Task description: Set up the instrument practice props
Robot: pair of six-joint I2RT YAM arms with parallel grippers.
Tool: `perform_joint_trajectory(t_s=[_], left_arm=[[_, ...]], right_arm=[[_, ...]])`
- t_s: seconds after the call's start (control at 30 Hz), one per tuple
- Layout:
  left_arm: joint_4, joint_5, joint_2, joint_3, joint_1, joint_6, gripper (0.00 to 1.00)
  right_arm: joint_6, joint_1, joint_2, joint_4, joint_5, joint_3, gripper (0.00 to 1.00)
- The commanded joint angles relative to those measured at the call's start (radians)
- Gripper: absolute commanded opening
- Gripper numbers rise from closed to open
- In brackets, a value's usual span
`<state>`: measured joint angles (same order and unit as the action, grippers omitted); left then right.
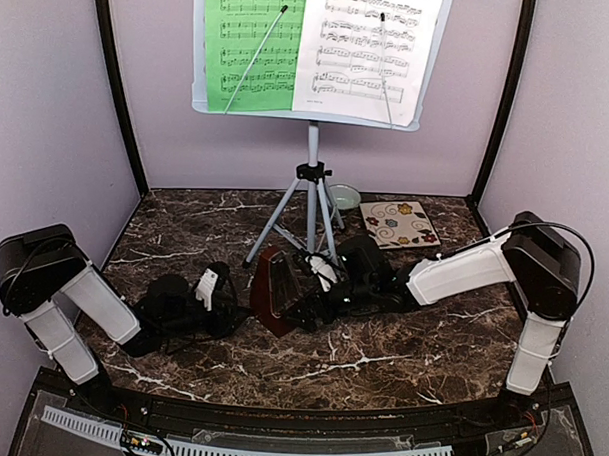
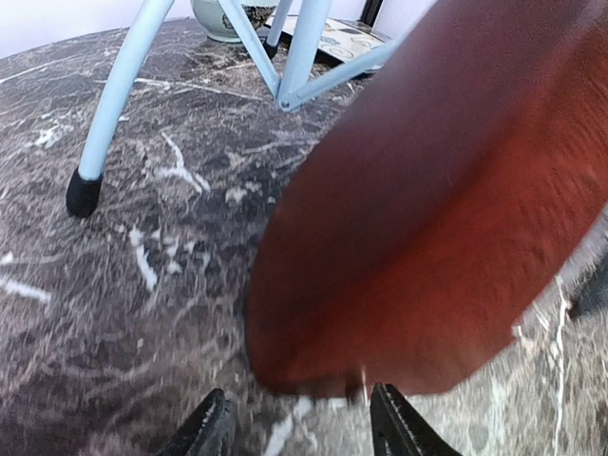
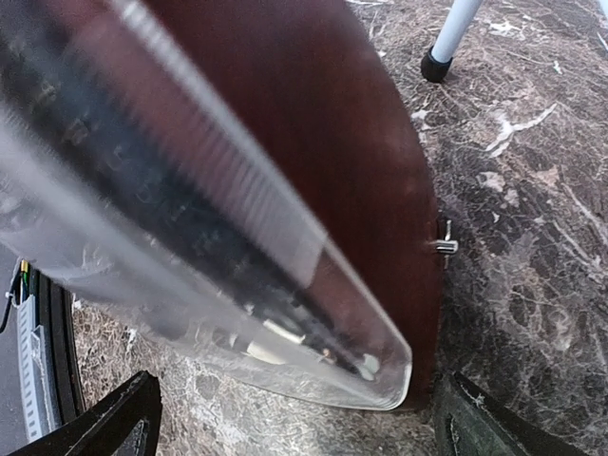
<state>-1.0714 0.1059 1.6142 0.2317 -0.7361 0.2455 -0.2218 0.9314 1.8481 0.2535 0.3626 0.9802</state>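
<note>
The dark red-brown pyramid metronome with a clear plastic cover [image 1: 275, 290] stood on the dark marbled tabletop [image 1: 380, 361] at the middle of the top view. It was just in front of the pale tripod legs [image 1: 285, 212] of the white music stand [image 1: 312, 143], whose green sheet [image 1: 253, 46] and white sheet [image 1: 366, 45] filled the upper centre.

The left tool [image 1: 210, 288] lay low just left of the metronome. In its wrist view its fingertips [image 2: 209, 427] were parted over bare stone at the bottom edge, gripping nothing, with the metronome's red-brown flank [image 2: 427, 218] looming close ahead. The right tool [image 1: 313, 283] came in from the right. In its own view the fingers [image 3: 114, 423] were spread wide at the two lower corners, released, with the covered face [image 3: 237, 237] between and just beyond them.

The case looked rigid and probably fairly weighty for its size. It was tall and narrow-topped, so a sideways nudge would likely topple it. Its polished, tapering sides seemed slippery, and a pinch high up might slide off. The thin clear cover looked fragile and could pop loose. The safest hold appeared to be low across the two wooden flanks, clear of the cover and of the small metal winding key [image 3: 444, 247] on the side.
</note>
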Motion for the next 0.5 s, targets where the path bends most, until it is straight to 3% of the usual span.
perform_joint_trajectory(t_s=[0.0,0.47], left_arm=[[0.070,-0.025,0.048,0.096,0.002,0.031,0.50],[0.187,0.042,0.149,0.301,0.105,-0.006,0.47]], right_arm=[[-0.008,0.021,-0.004,0.091,0.025,-0.027,1.00],[-0.105,0.112,0.030,0.230,0.021,-0.070,1.00]])
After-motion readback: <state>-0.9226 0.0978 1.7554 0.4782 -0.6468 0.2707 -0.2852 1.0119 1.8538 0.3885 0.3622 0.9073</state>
